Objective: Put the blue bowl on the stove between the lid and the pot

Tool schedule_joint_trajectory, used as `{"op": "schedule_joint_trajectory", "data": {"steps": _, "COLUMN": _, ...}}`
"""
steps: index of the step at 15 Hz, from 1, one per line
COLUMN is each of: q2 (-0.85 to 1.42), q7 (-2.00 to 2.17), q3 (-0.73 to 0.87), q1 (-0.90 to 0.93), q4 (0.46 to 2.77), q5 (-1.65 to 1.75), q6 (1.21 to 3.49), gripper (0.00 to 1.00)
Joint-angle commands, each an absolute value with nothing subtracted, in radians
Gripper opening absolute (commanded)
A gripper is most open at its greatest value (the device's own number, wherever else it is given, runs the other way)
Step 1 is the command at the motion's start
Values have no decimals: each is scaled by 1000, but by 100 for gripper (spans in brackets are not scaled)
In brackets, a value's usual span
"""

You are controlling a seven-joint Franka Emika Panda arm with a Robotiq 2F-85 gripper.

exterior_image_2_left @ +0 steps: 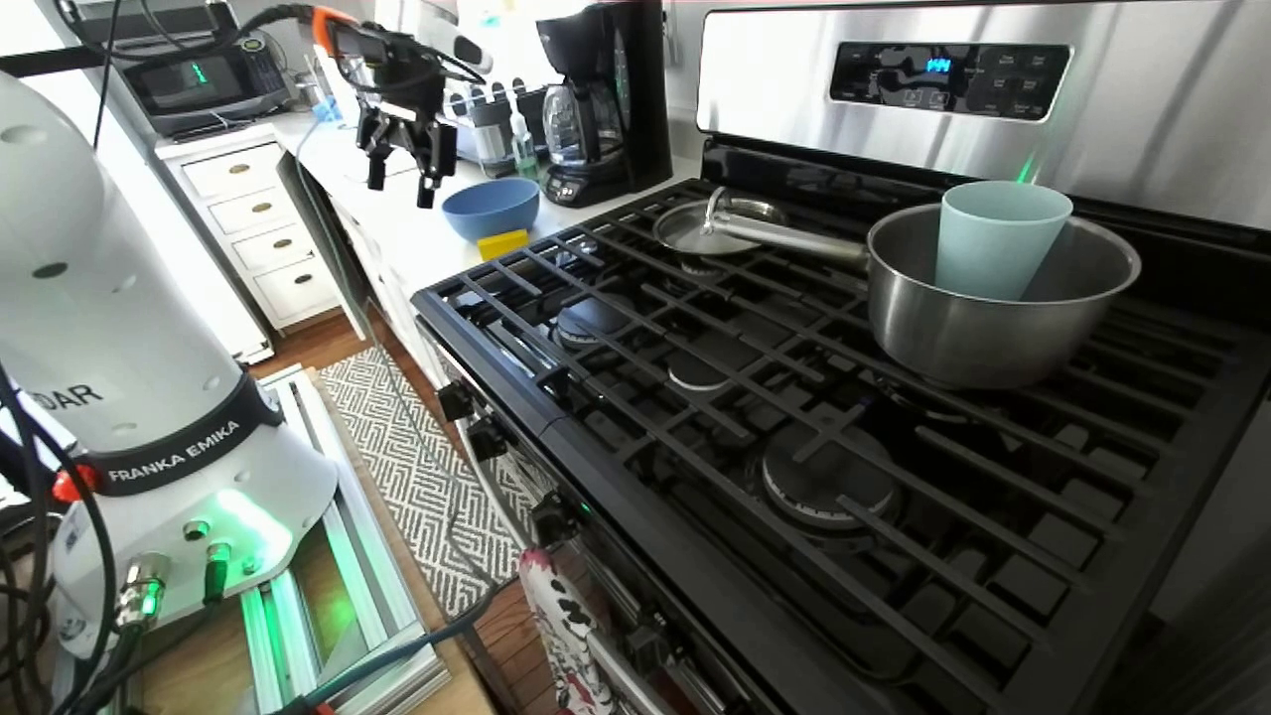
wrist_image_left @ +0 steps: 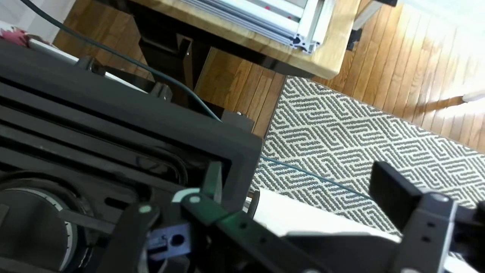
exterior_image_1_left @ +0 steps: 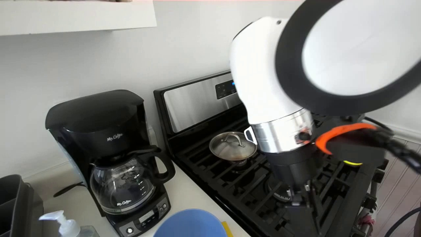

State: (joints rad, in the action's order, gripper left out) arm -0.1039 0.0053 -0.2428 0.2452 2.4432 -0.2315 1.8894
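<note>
The fingers [wrist_image_left: 394, 195] stood spread and empty, presumably ready for the blue bowl [exterior_image_2_left: 494, 211], which sat on the surface [exterior_image_1_left: 185, 194] left of the stove [exterior_image_2_left: 596, 477]. The lid [exterior_image_1_left: 232, 149] and pot [exterior_image_2_left: 978, 343] were probably spaced to leave it room, though the pot's handle [exterior_image_2_left: 799, 241] pointed into that gap.

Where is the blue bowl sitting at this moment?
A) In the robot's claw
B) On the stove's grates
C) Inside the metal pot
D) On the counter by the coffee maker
D: both exterior views show the blue bowl on the pale counter by the black coffee maker, and the gripper stands open without holding it.
</note>
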Motion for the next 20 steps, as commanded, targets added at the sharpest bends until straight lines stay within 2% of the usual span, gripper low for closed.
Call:
{"op": "schedule_joint_trajectory", "data": {"steps": 1, "q2": 119, "q7": 27, "q3": -207, "q1": 207, "q4": 2268, "q5": -241, "q6": 1880, "gripper": 100}}
{"op": "schedule_joint_trajectory", "data": {"steps": 5, "q2": 225, "q7": 184, "q3": -187, "q1": 198, "q4": 2169, "q5": -280, "q6": 1933, "gripper": 100}}
{"op": "schedule_joint_trajectory", "data": {"steps": 6, "q2": 172, "q7": 121, "q3": -187, "q1": 194, "q4": 2230, "q5": -248, "q6": 1928, "gripper": 100}}
{"op": "schedule_joint_trajectory", "data": {"steps": 10, "q2": 222, "q7": 166, "q3": -185, "q1": 197, "q4": 2180, "q5": -255, "q6": 1931, "gripper": 100}}
{"op": "schedule_joint_trajectory", "data": {"steps": 16, "q2": 243, "q7": 87, "q3": -232, "q1": 196, "q4": 2238, "q5": -489, "q6": 2357, "gripper": 100}}
{"op": "schedule_joint_trajectory", "data": {"steps": 19, "q2": 281, "q7": 10, "q3": -261, "q1": 195, "q4": 2230, "q5": -552, "q6": 2491, "gripper": 100}}
{"op": "schedule_joint_trajectory", "data": {"steps": 20, "q2": 296, "q7": -11, "q3": -270, "q1": 196, "q4": 2229, "q5": -556, "q6": 2526, "gripper": 96}}
